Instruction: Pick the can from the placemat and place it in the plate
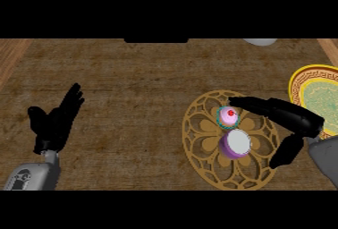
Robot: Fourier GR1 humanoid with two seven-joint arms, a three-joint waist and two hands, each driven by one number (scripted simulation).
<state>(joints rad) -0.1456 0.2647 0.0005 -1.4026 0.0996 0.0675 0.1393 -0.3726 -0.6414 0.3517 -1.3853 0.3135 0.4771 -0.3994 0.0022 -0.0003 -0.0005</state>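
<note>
The can (235, 143) is standing upright on the placemat (198, 134), the round gold cut-out one sitting on the table (132, 80). It's purple with a pale end facing up toward the camera. Just above it on the same mat there's a small cupcake (228, 117) with pink frosting, a red dot on top and a teal wrapper. The two look like they're touching or nearly so, hard to say which.

The right robot hand (290, 118) is over the right side of the mat, open, with its fingers (254, 103) stretched out to the left so the tips end up right by the cupcake, and the thumb (285, 154) hanging down just to the right of the can. Nothing is gripped; the can sits in the gap between thumb and fingers.

The plate (310, 85) is yellow with a patterned rim and greenish middle, off at the right edge, partly cut off, beside the mat.

The left robot hand (56, 120) is way over on the left, open, fingers pointing up, just resting.
</note>
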